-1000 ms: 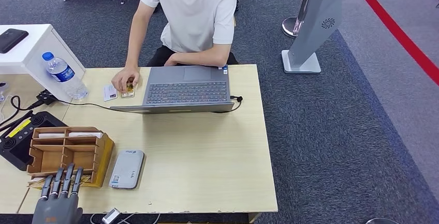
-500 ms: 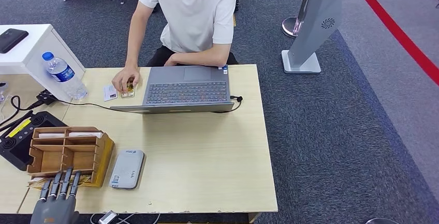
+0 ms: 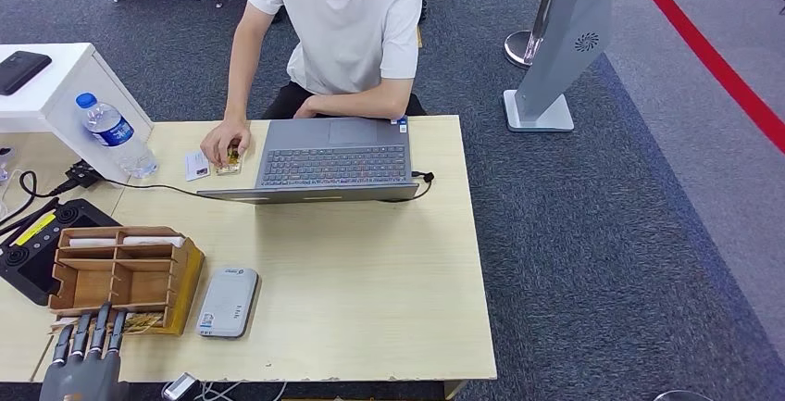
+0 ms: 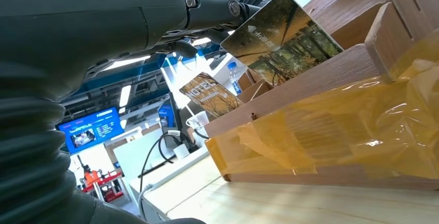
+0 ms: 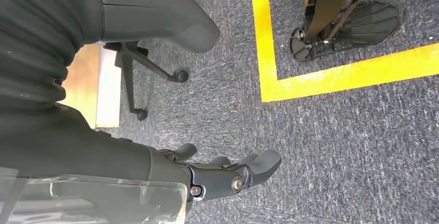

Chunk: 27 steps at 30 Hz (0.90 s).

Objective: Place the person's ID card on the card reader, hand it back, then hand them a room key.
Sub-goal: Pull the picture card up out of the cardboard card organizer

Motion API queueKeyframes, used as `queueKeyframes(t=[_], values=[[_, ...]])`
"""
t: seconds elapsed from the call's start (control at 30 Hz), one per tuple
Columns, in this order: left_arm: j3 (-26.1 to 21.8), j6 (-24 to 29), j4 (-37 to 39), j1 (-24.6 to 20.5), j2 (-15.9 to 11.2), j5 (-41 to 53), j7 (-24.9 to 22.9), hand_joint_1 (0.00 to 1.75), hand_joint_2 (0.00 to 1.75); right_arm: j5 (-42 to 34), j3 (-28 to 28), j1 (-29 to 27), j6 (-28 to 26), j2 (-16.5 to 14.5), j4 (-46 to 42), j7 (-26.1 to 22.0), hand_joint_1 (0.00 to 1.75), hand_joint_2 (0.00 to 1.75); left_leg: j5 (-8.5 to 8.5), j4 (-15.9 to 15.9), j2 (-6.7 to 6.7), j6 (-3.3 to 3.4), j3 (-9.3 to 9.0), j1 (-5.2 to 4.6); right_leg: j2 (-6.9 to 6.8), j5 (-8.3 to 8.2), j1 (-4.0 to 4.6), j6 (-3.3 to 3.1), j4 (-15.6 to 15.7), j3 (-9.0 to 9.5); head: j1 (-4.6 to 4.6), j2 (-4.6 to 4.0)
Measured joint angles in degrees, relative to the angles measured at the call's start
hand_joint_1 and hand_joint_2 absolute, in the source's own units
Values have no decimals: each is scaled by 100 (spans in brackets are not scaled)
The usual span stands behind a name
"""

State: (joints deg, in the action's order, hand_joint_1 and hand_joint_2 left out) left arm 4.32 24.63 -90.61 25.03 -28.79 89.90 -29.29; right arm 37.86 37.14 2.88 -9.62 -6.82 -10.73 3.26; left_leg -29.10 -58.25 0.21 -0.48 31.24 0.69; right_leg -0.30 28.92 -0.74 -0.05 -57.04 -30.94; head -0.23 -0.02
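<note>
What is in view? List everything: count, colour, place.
Table: one, pale wood, centre.
Laptop: one, grey, far edge.
Bottle: one, clear, blue cap, far left.
Rack: one, brown wood, near left.
Card reader: one, light grey, right of rack.
Small cards: two, white and gold, left of laptop.
Spare card: one, forest print, in rack.
Key card: one, forest print, in rack by left hand.
Person: one, white shirt, behind table.
Left hand: grey, near rack.
Right hand: dark, hanging over carpet.
</note>
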Motion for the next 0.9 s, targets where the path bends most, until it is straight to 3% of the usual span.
queueKeyframes(t=[0.47, 0.9], values=[[-68, -13, 24, 44, 36, 1, -114, 0, 175, 35, 13, 0, -4, 0, 0, 2, 0, 175, 0, 0, 0, 0, -1, 0, 0, 0, 0, 0, 0, -1, 1, 0], [304, 349, 27, -205, -382, 2, -583, 0, 175, 117, 20, 4, -7, 0, 0, 2, 0, 175, 0, 0, 1, 0, -1, 0, 0, 0, 0, 0, 0, -1, 2, 0]])
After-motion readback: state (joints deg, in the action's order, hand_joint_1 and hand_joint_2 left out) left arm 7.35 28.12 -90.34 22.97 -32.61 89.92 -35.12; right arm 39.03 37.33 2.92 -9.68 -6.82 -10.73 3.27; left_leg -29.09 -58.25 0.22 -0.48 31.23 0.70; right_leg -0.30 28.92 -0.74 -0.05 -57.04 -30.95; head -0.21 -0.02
